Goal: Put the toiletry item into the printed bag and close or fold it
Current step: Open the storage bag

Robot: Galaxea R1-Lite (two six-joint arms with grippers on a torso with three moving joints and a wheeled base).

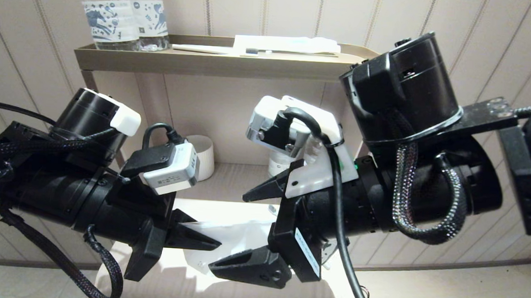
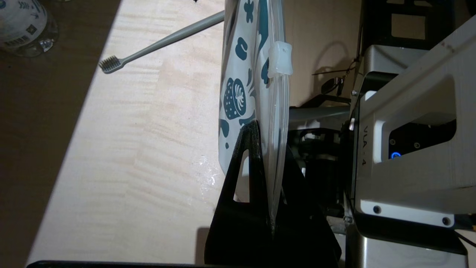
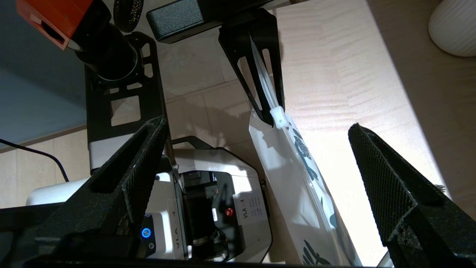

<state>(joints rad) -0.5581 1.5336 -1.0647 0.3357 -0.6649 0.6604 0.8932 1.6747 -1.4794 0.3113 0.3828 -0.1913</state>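
The printed bag (image 2: 238, 93), white with teal plant prints, stands on edge above the table. My left gripper (image 2: 270, 156) is shut on its strip-seal edge, just below the white slider clip (image 2: 279, 59). The toothbrush (image 2: 163, 39) lies on the table beside the bag; its head (image 2: 109, 64) points away and its handle end is hidden behind the bag. My right gripper (image 3: 260, 167) is open, with the bag (image 3: 297, 178) hanging between its fingers (image 3: 383, 178) and touching neither. In the head view the left gripper (image 1: 206, 241) and right gripper (image 1: 231, 231) face each other over the bag (image 1: 238, 236).
The light wooden table (image 2: 130, 149) has a water bottle (image 2: 22, 26) beyond one edge. A white ribbed cup (image 1: 203, 157) stands on the shelf behind. The top tray (image 1: 161, 62) carries two water bottles (image 1: 122, 19), a flat white packet (image 1: 289, 43) and a dark-bristled toothbrush (image 1: 252, 51).
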